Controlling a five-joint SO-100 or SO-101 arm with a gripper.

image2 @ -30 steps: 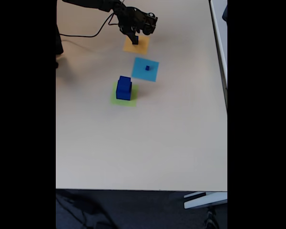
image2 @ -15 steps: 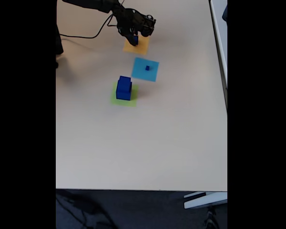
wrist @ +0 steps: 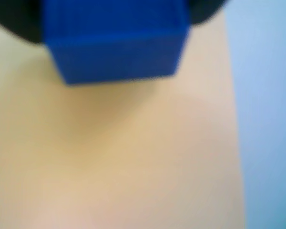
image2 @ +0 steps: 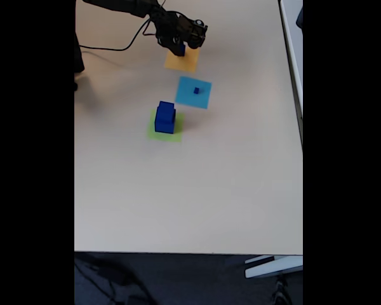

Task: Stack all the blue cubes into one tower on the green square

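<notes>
While the gripper [image2: 180, 48] held a blue cube [wrist: 117, 40] between its fingers over the orange square [image2: 181, 60], it needed carrying level to the tower [image2: 165, 117] on the green square [image2: 166, 132].

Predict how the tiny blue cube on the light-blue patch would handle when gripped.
The tiny cube looks solid and flat-sided, so it is probably stiff and unlikely to roll. Being so small, it is likely light and could easily skid aside if nudged.
</notes>
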